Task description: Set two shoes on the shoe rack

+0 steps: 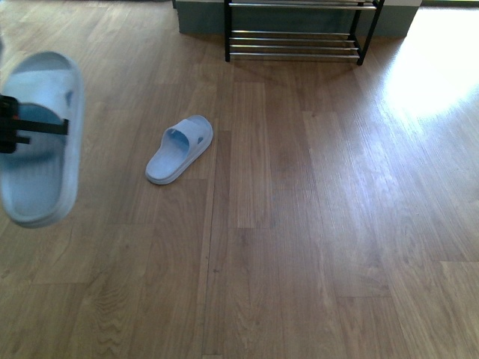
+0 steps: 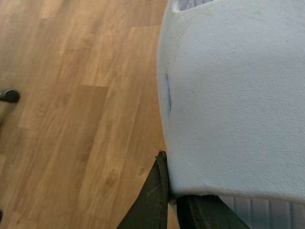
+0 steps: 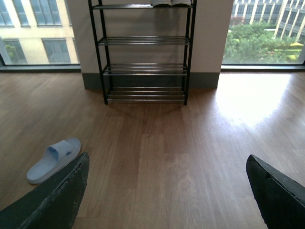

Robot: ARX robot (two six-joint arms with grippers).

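The floor (image 1: 299, 224) is wood-grain planking in a warm brown, its boards running away from the robot; a patch of sun glare whitens it at the far right. At the far end, against a wall with a grey skirting, stands the shoe rack (image 1: 296, 45): a thin black frame with straight uprights and tiers of shiny round bars; its long axis runs across the view, and the right wrist view shows it (image 3: 143, 67) between two windows, with something pale on its top tier (too cut off to name).

The shoes here are pale blue moulded slides, smooth and rounded, each with one wide strap. The held slide (image 1: 41, 161) hangs off the floor at the left edge of the front view, its long axis nearly up-and-down there and a little tilted; it is blurred, so I cannot tell which end is the toe. Up close its surface (image 2: 228, 95) shows a fine pebbled grain.

The slide on the floor (image 1: 179, 149) lies flat, well short of the rack, sole down; its long axis is diagonal, heel near and left, toe far and right, toward the rack.

The left gripper (image 1: 30, 127) is clamped on the held slide, black fingers (image 2: 155, 200) at its edge; the right gripper (image 3: 167, 191) is spread wide with nothing in it.
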